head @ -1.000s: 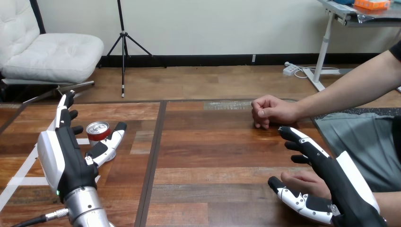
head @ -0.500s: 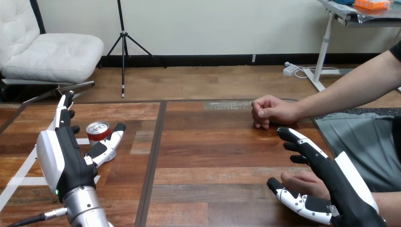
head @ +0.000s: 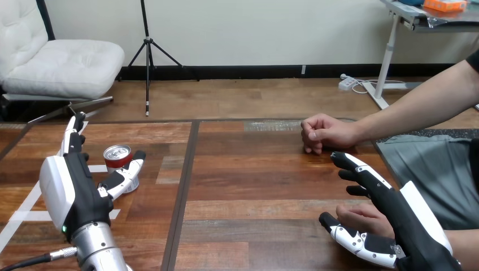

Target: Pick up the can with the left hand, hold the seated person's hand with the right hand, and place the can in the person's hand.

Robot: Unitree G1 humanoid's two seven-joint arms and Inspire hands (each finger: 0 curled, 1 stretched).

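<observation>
A red can (head: 117,157) with a silver top stands upright on the wooden table (head: 248,186) at the left. My left hand (head: 76,186) is around it, open: straight fingers (head: 72,132) to its left, thumb (head: 125,175) in front at its right. At the lower right my right hand (head: 395,217) is open, fingers (head: 356,166) stretched forward, thumb (head: 350,234) low. A person's hand (head: 367,217) lies between that thumb and the fingers. The person's other hand (head: 322,132), a loose fist, rests on the table farther back, apart from my right hand.
White tape strips (head: 28,206) mark the table at the left, beside my left arm. The person's forearm (head: 418,107) reaches in from the right edge. A dark seam (head: 183,192) runs down the table's middle.
My left hand has slid a little left and toward the can's near side, the thumb now lower beside it. The right hand has barely shifted.
</observation>
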